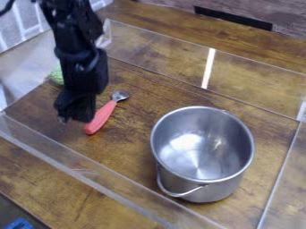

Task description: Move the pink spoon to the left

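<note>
Worktop (pixel 143 54) of dark wood planks fills your view, with a low clear wall (pixel 72 152) fencing off the working area and running diagonally across the lower left of the frame. Your arm (pixel 74 36) comes down from the top left, black and pointing straight at the wood. Lower right of centre stands a steel pot (pixel 203 152), upright, its wire handle hanging toward the bottom edge of the frame. At the left edge, partly hidden behind the arm, you can make out a green bumpy vegetable (pixel 56 78) lying on the wood.

The gripper (pixel 72 114) sits left of centre with its jaws drawn fully together, and you can see nothing caught between them. The pink spoon (pixel 103 114) lies flat on the wood just to the right of the jaws, between them and the pot, slanted so its silver end points up and to the right toward frame centre. It is well apart from the pot.
</note>
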`<act>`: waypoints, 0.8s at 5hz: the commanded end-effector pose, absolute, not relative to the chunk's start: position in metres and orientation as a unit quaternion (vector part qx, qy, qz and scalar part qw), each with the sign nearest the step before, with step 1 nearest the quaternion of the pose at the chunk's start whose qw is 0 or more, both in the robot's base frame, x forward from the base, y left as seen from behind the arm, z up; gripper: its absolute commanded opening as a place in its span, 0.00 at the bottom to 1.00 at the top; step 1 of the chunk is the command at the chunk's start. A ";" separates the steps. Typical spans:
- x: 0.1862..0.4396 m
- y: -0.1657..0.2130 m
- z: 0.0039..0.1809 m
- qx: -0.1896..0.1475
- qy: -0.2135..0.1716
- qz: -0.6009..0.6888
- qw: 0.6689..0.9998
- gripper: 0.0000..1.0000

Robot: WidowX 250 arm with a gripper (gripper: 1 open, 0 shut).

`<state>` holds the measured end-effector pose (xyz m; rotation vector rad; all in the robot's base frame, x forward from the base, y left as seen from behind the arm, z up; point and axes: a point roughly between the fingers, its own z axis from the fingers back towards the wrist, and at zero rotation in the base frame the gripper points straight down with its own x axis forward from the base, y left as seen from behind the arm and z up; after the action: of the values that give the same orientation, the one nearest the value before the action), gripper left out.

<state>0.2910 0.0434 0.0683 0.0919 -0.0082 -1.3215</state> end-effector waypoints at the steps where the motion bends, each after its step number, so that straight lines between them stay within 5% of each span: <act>1: 0.308 0.044 0.119 0.075 -0.003 -0.615 0.785 0.00; 2: 0.317 0.036 0.152 0.083 0.023 -0.616 0.783 0.00; 3: 0.311 0.035 0.142 0.085 0.014 -0.616 0.783 0.00; 4: 0.313 0.029 0.142 0.077 0.005 -0.615 0.785 1.00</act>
<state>0.3104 0.0297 0.1214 0.1165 0.0703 -1.3284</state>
